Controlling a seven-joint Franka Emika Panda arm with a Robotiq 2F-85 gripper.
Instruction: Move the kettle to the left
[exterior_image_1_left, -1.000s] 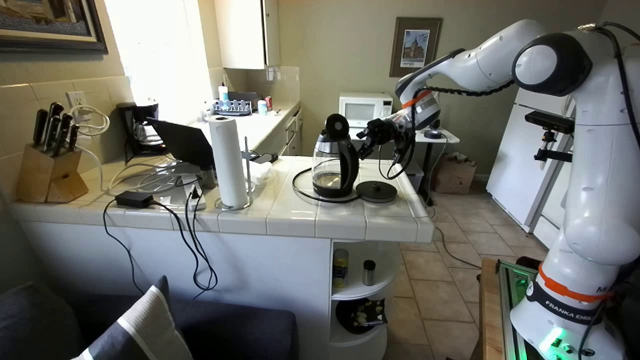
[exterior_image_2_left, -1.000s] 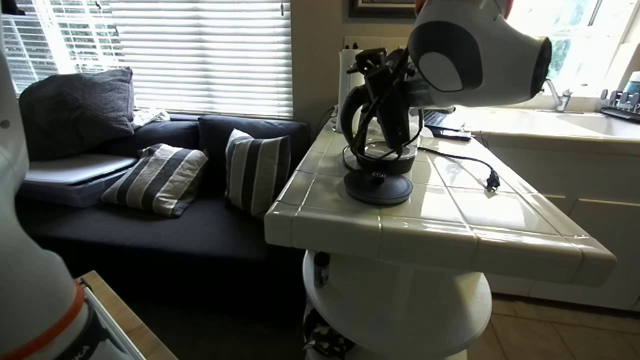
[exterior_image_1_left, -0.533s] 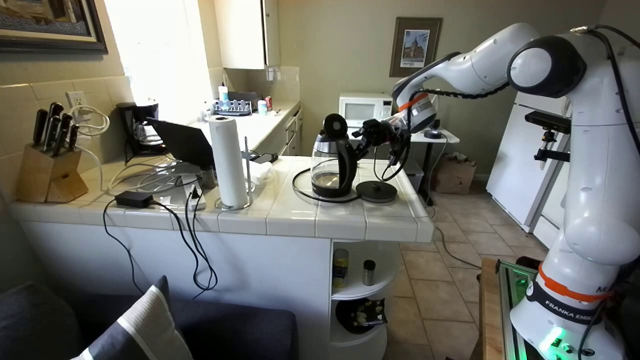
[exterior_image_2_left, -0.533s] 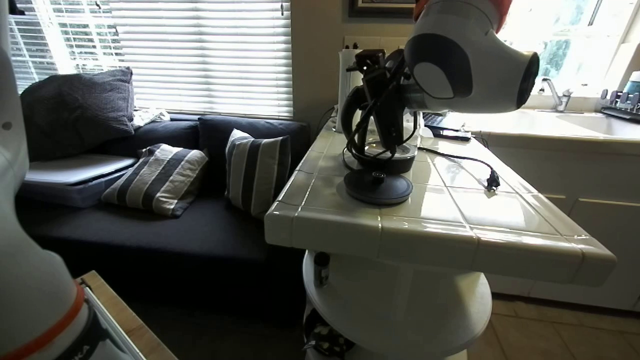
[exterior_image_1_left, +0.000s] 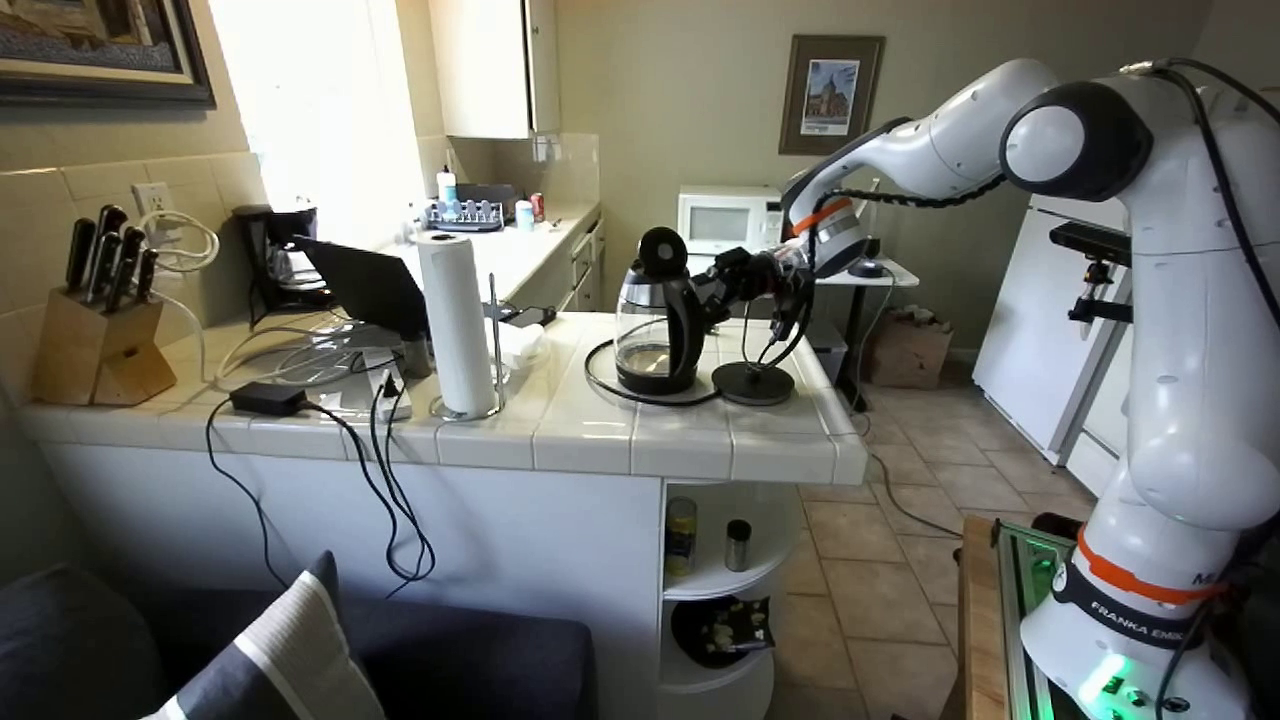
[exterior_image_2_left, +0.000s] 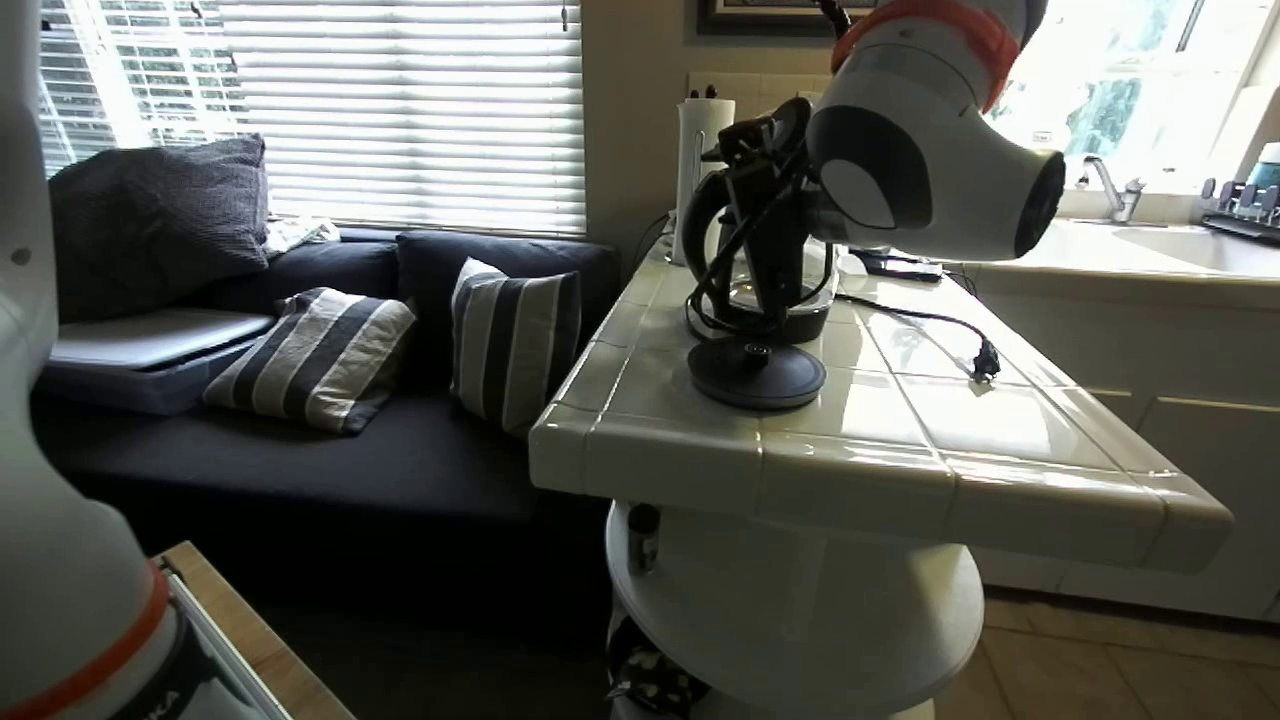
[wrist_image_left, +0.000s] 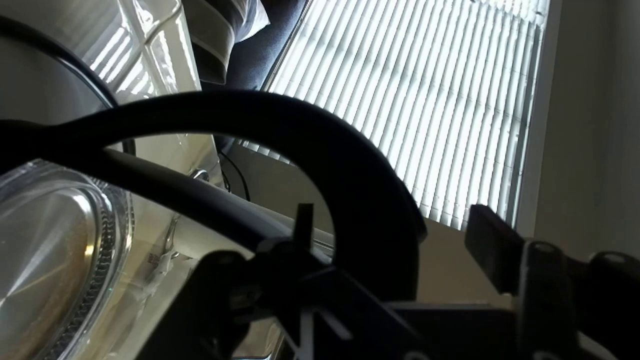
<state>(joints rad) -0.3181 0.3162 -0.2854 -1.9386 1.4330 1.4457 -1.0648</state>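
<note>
We see the hand (wrist_image_left: 391, 221) wide, astride the handle (wrist_image_left: 345, 165) of the kettle (exterior_image_1_left: 645, 330), presumably so closing would secure it.

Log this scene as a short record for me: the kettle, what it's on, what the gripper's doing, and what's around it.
Object: glass electric kettle, black handle
Support: white tiled countertop
Grasp: gripper open; in the wrist view, the handle shows between its fingers
Contact: cannot tell whether the fingers touch the handle
Beside kettle: round black power base, kettle not on it
Farther along countertop: paper towel roll, wooden knife block
</note>
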